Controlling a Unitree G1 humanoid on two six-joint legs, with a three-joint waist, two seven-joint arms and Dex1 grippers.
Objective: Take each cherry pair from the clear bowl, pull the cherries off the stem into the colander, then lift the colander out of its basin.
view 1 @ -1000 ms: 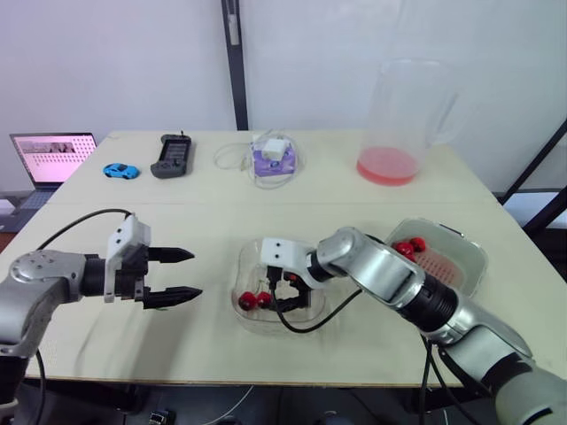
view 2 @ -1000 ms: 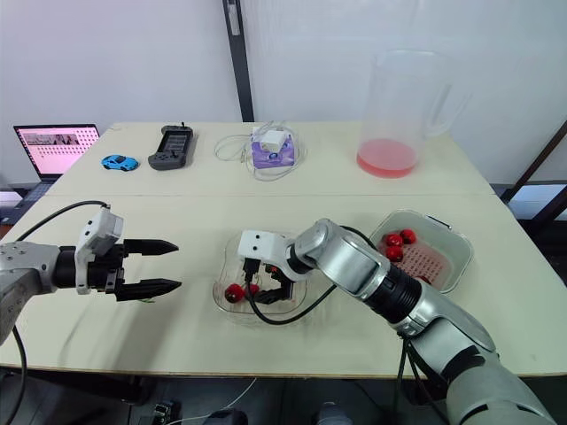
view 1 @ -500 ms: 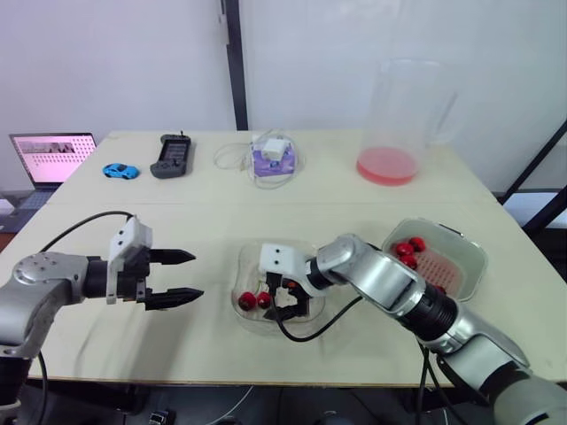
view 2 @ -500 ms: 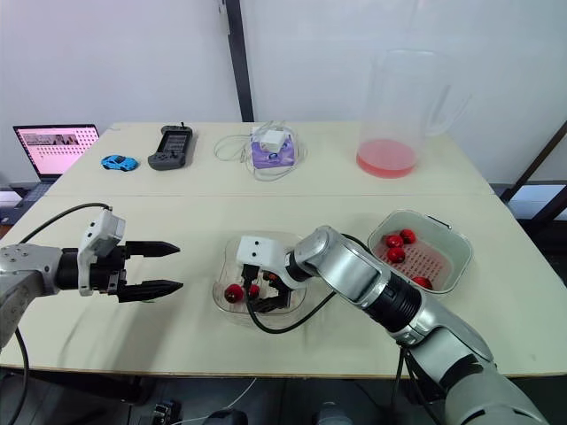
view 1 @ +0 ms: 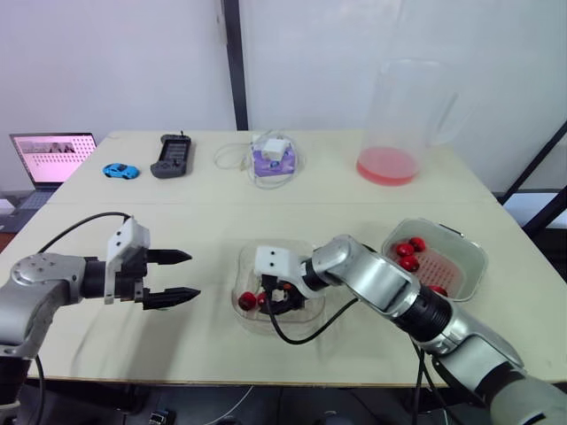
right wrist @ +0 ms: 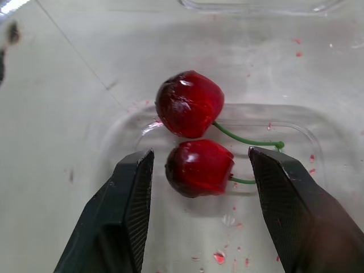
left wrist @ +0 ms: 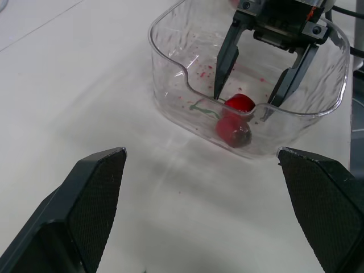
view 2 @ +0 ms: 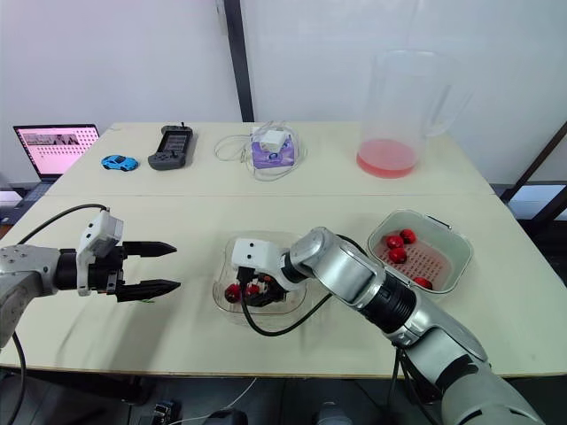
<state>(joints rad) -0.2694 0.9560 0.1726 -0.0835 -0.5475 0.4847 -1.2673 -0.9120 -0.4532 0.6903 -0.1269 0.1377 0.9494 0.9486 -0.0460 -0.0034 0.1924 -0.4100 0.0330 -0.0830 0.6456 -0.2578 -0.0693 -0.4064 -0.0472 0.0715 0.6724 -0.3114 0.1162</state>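
Right tool (right wrist: 199, 151): down inside the clear bowl (left wrist: 170, 99), fingers spread apart.
Cherry pair (right wrist: 190, 108): on the bowl's floor, one cherry sitting between that tool's two fingers, not pinched.
Left tool (view 1: 192, 274): open wide, hovering above the bench (view 1: 213, 221) beside the bowl.
Colander (view 2: 434, 261): off to the right, holding loose cherries.

Right pincer (view 1: 268, 299) partly hides cherry pair (view 1: 249, 302); laptop (view 1: 51, 158) screen unreadable.
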